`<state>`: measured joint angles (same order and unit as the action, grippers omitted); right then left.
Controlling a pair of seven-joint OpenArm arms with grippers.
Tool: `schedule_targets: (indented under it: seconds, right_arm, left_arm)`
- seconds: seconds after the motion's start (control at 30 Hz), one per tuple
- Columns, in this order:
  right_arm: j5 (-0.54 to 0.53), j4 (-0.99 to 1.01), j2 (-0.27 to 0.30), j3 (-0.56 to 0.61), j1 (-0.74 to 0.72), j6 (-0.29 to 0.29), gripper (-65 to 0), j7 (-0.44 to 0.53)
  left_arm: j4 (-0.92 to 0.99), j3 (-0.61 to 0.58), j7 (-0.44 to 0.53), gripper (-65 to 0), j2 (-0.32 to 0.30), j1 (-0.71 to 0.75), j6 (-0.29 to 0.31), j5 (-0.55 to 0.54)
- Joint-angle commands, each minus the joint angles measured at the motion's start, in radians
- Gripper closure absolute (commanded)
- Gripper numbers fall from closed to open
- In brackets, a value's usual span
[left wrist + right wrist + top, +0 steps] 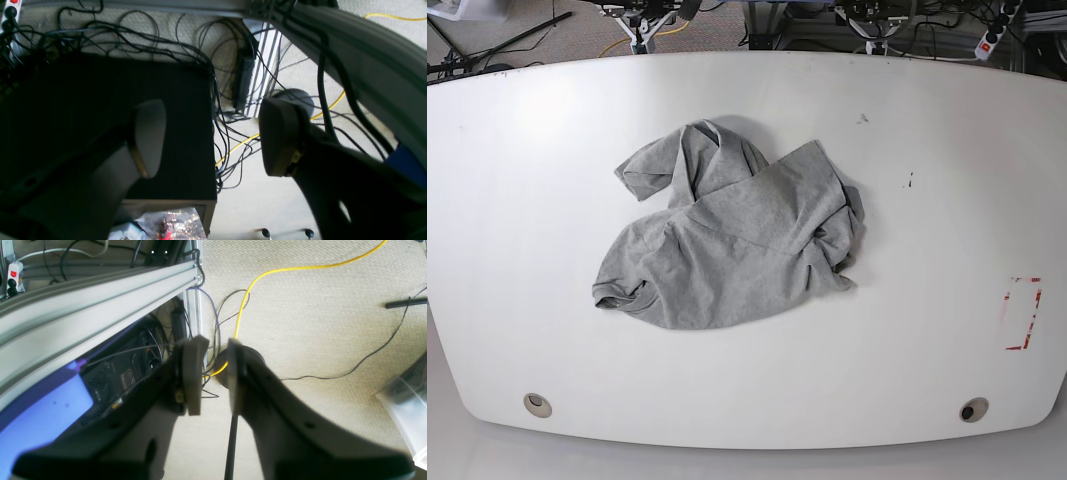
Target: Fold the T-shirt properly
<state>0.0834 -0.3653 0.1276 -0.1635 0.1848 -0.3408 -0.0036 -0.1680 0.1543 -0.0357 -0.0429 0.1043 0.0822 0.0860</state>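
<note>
The T-shirt (732, 240) lay crumpled near the middle of the white table (927, 330), with neither hand near it. Over the floor, the left hand (213, 136) gaped wide and empty; the right hand (215, 373) stood narrowly parted, empty.

Legible text, labels, brands, numbers: none found in any view.

T-shirt (727, 240): grey side up, crumpled; no lettering shows.

Bench (927, 130): a red dashed rectangle outline (1024, 314) at about 3 o'clock from the T-shirt, near the edge; a mark only, with no characters. Small dark specks (908, 182) at about 2 o'clock, unreadable.
</note>
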Motion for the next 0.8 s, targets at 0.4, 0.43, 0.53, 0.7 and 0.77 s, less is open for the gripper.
schedule_targets:
  seconds: [0.4,0.43,0.53,0.7,0.77]
  right_arm:
    - [0.005,-0.007,-0.009,-0.001,-0.005,-0.001,-12.5,0.007]
    - [0.005,-0.008,-0.009,-0.001,-0.005,-0.001,-12.5,0.007]
    - [0.005,-0.011,-0.009,-0.001,-0.005,-0.001,-12.4,0.007]
    - [0.002,-0.024,-0.009,-0.001,0.003,-0.001,-12.2,0.007]
    - [-0.003,-0.057,-0.009,-0.003,0.028,-0.001,-12.2,0.007]
  left_arm:
    - [-0.005,0.014,0.0,-40.6,-0.008,0.005,0.001,-0.001]
    - [-0.005,0.014,0.0,-40.6,-0.008,0.005,0.001,-0.001]
    - [-0.009,0.014,0.001,-40.6,-0.008,0.012,0.001,-0.001]
    - [-0.078,0.015,0.046,-40.6,-0.008,0.068,0.001,-0.002]
    - [-0.126,0.015,0.082,-40.4,-0.008,0.108,0.001,-0.002]
